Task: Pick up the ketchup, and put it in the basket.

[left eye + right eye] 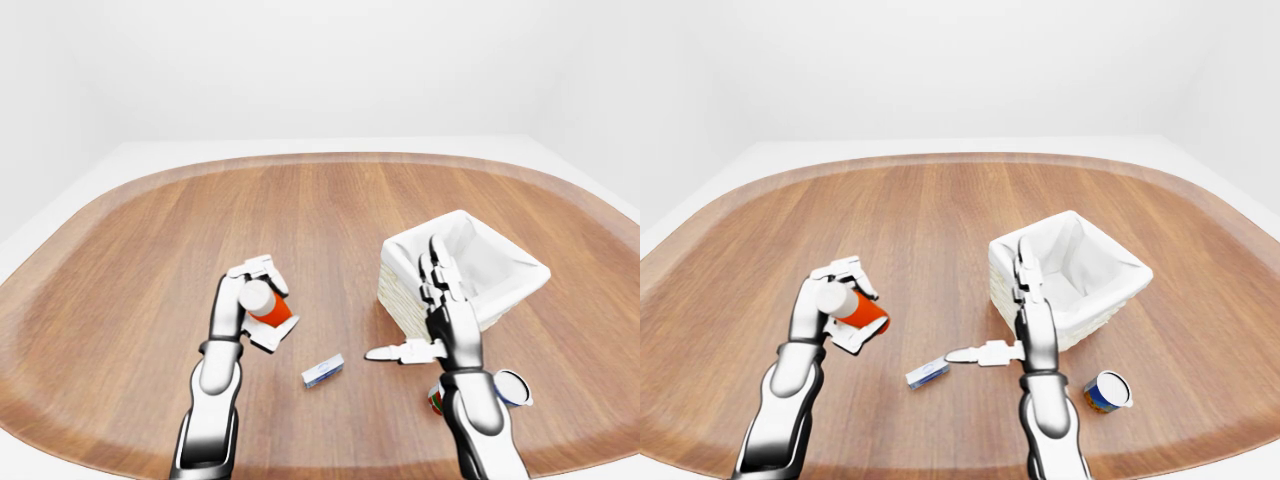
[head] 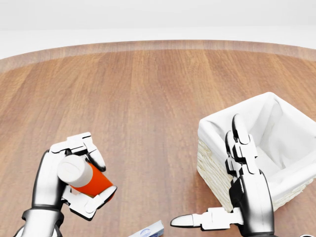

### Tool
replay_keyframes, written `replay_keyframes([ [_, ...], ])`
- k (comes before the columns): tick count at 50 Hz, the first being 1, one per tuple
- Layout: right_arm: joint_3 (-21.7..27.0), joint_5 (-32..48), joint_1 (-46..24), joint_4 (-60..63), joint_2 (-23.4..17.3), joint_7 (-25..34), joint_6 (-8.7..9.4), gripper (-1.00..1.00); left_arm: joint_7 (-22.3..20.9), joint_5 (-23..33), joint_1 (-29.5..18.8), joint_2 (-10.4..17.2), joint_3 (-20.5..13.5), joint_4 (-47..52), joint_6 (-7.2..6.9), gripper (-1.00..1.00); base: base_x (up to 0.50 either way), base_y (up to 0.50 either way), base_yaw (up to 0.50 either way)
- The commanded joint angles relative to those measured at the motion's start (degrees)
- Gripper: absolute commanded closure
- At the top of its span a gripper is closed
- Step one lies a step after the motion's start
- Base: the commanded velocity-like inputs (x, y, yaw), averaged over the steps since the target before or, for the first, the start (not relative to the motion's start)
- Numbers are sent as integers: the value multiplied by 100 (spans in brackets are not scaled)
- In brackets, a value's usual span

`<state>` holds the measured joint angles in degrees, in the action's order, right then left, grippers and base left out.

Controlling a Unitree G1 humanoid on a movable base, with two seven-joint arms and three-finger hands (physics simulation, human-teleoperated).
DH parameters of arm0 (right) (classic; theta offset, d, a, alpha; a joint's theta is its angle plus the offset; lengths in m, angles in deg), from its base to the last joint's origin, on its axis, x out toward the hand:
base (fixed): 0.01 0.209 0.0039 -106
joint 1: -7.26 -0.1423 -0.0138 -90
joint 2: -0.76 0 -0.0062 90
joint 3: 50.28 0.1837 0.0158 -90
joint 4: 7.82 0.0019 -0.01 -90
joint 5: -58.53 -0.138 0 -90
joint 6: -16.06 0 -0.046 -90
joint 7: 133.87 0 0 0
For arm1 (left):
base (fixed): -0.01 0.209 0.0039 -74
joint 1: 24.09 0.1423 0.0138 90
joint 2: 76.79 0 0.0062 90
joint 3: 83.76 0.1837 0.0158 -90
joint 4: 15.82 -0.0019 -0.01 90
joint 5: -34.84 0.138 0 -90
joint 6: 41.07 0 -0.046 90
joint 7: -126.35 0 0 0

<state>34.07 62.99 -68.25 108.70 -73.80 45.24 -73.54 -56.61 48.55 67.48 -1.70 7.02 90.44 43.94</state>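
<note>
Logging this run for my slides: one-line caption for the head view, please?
Left hand holds the ketchup in its fingers above the table; open right hand beside the white-lined basket.

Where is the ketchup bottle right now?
In the head view's lower left, the ketchup is gripped in the left hand, tilted above the table, left of the basket.

We see a wide wooden table (image 1: 940, 210) with rounded corners and a paler rim. On it, toward the right of the right-eye view, stands a woven basket (image 1: 1068, 270) lined with white cloth. A small flat white-and-blue box (image 1: 928, 374) lies near the bottom centre, and a can (image 1: 1106, 391) lies just below the basket.
</note>
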Motion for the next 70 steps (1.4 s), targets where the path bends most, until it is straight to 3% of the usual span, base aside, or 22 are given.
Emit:
replay_keyframes([
  [1,-66,23,17,12,-5,-2,7,-100,-1,-150,-84,-167,442,683,0,95,0,0,0],
  [7,-78,23,7,-53,-18,-13,-54,-100,43,-156,-201,-237,634,828,0,94,0,0,0],
  [22,-80,-29,140,256,-36,11,45,-100,249,-68,-380,-549,1556,1101,0,95,0,0,0],
  [70,-48,-105,215,408,-51,38,61,-100,911,-61,-517,-1249,3390,684,0,94,0,0,0],
])
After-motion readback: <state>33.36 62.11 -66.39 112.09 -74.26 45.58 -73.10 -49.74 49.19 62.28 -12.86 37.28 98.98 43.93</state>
